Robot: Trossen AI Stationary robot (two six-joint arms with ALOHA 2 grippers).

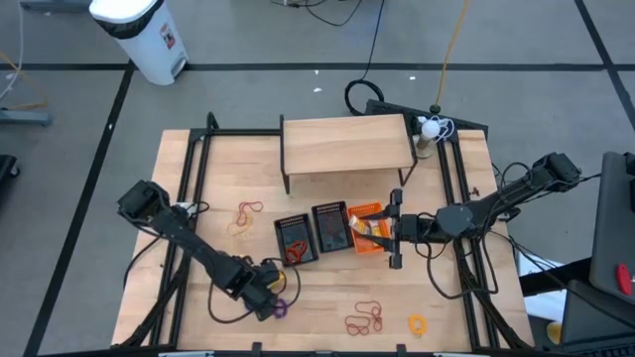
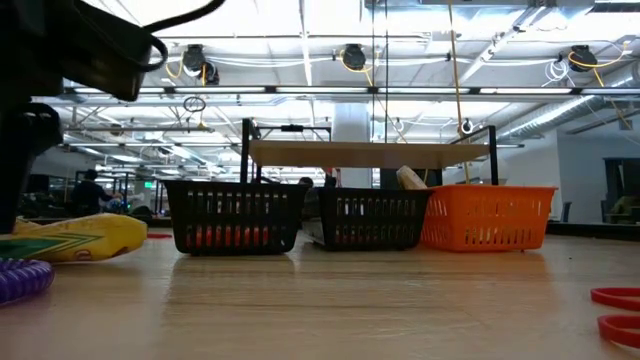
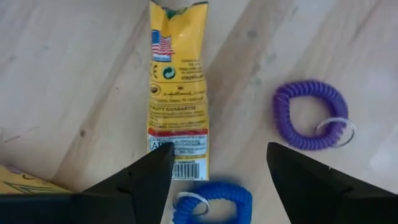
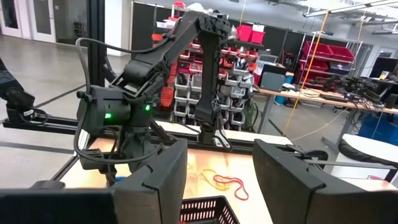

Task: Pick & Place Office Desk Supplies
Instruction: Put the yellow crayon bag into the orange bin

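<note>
My left gripper (image 3: 219, 163) is open, pointing down near the table's near edge (image 1: 273, 295). A blue spiral ring (image 3: 214, 202) lies on the wood between its fingers, untouched. Beside it lie a purple spiral ring (image 3: 311, 115) and a flat yellow crayon pack (image 3: 177, 93). In the low view the pack (image 2: 80, 238) and the purple ring (image 2: 20, 280) show at the left. My right gripper (image 1: 395, 230) is open (image 4: 219, 162) and held level by the orange basket (image 1: 367, 228). Red and orange elastic loops (image 1: 364, 317) and a yellow ring (image 1: 417, 323) lie near the near edge.
Two black baskets (image 1: 295, 238) (image 1: 332, 228) stand in a row with the orange one. A wooden shelf (image 1: 347, 144) on black legs stands behind them. More loops (image 1: 248, 210) lie left of the baskets. Black frame rails run along both table sides.
</note>
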